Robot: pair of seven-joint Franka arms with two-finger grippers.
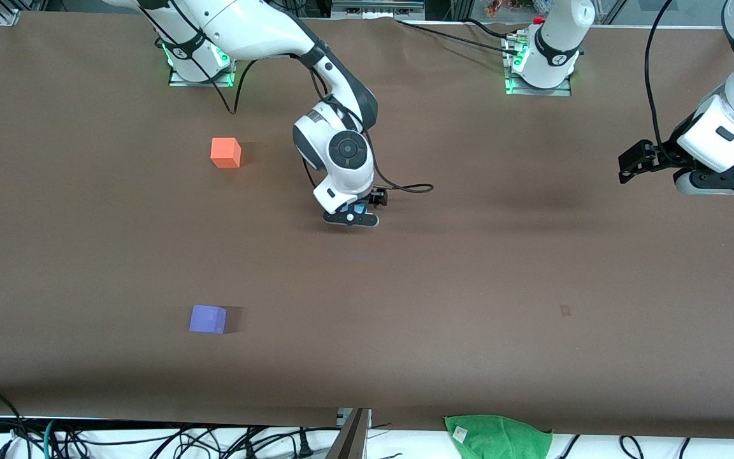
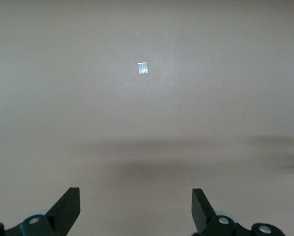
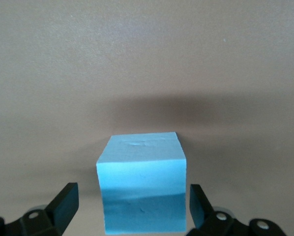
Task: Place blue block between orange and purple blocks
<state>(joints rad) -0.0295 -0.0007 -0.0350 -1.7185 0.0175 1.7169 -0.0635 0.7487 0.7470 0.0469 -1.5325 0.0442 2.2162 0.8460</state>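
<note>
The blue block sits on the table between my right gripper's wide-open jaws, not yet gripped. The orange block and purple block wait well apart, gap unfilled. My left gripper waits open, empty.

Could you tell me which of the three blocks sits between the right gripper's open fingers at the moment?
The blue block, flanked by the right gripper. The orange block and purple block lie apart, toward the right arm's end.
</note>
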